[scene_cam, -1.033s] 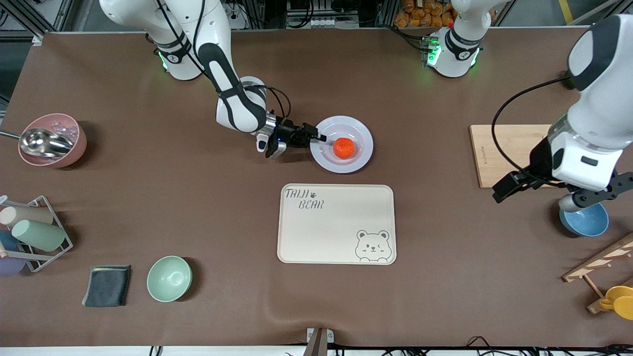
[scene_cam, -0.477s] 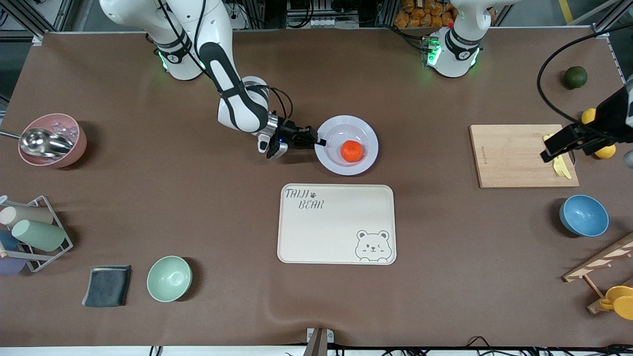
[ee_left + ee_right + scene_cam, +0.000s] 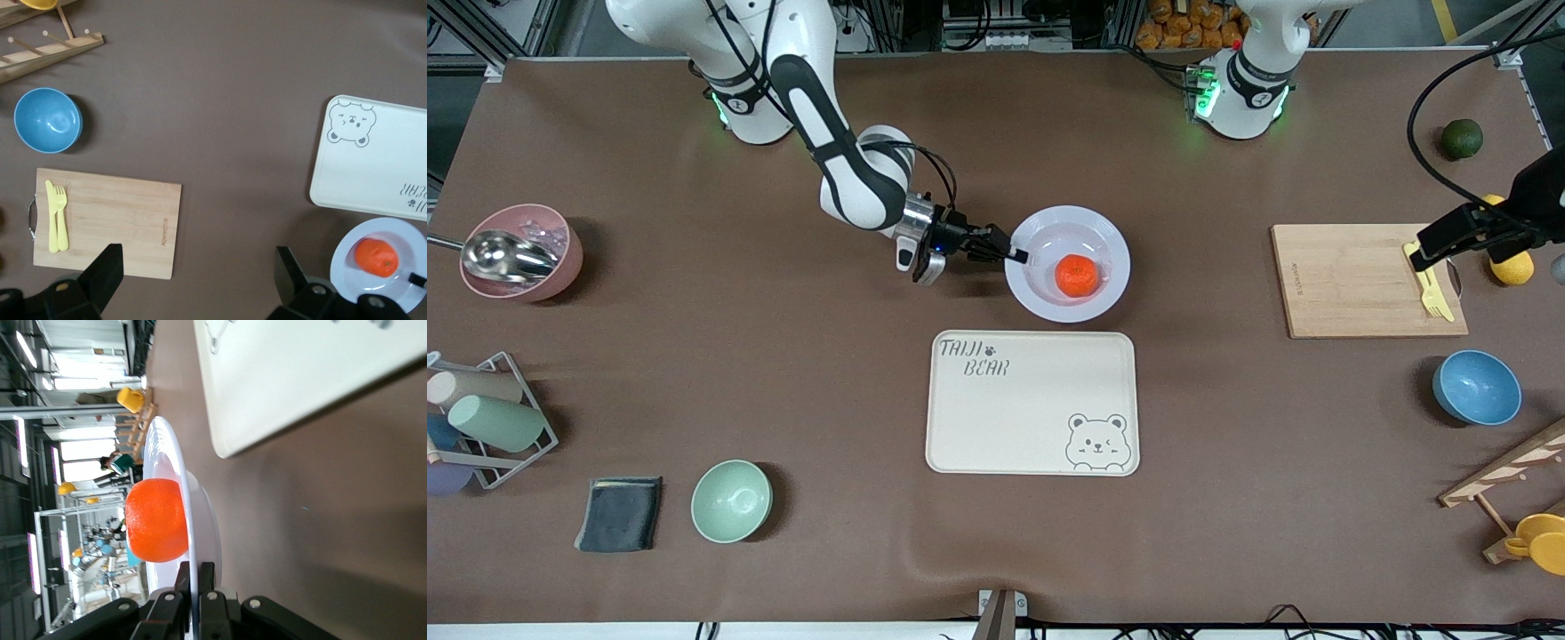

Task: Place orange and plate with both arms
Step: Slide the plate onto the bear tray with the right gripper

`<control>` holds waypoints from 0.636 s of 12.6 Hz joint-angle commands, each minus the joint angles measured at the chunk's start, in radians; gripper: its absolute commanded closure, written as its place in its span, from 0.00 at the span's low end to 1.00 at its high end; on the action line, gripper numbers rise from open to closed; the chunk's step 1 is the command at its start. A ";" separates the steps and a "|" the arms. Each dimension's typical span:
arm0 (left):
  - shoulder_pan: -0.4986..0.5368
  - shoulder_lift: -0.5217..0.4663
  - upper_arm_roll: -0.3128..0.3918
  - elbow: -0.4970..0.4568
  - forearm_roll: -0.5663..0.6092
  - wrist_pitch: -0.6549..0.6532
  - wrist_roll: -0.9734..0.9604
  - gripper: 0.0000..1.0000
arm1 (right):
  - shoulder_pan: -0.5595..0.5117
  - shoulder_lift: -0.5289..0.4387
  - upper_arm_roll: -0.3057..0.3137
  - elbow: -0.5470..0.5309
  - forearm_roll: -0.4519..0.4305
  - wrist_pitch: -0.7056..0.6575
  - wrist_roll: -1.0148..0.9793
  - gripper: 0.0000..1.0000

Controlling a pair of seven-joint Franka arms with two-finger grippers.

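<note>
The white plate (image 3: 1049, 307) is held up over mid-table, just farther from the front camera than the bear tray, with the orange (image 3: 1077, 276) in its well. My right gripper (image 3: 1016, 257) is shut on the plate's rim on the side toward the right arm's end. In the right wrist view the fingers (image 3: 185, 577) pinch the rim of the plate (image 3: 203, 520), and the orange (image 3: 157, 520) rests just past them. My left gripper (image 3: 1489, 249) hangs open and empty over the cutting board's end. The left wrist view shows that gripper (image 3: 198, 273), the plate (image 3: 400, 297) and the orange (image 3: 377, 258).
The cream bear tray (image 3: 1032, 404) lies right beside the plate. A wooden cutting board (image 3: 1352, 280) with yellow cutlery (image 3: 1430, 284), a blue bowl (image 3: 1476, 387), a lemon (image 3: 1513, 267) and a dark green fruit (image 3: 1462, 139) sit at the left arm's end. A green bowl (image 3: 731, 500) and pink bowl (image 3: 525, 253) sit at the right arm's end.
My right gripper has shut on the plate's rim and moved plate and orange toward the left arm's end. The left arm has swung up from over the blue bowl.
</note>
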 commanded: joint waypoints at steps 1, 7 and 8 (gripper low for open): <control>-0.050 -0.056 0.065 -0.042 -0.021 -0.027 0.033 0.00 | -0.019 -0.011 -0.010 0.063 0.040 0.016 0.075 1.00; -0.081 -0.070 0.060 -0.064 -0.007 -0.030 0.038 0.00 | -0.115 0.215 -0.013 0.366 0.007 0.176 0.132 1.00; -0.084 -0.067 0.060 -0.064 -0.006 -0.030 0.038 0.00 | -0.137 0.239 -0.013 0.390 -0.025 0.176 0.142 1.00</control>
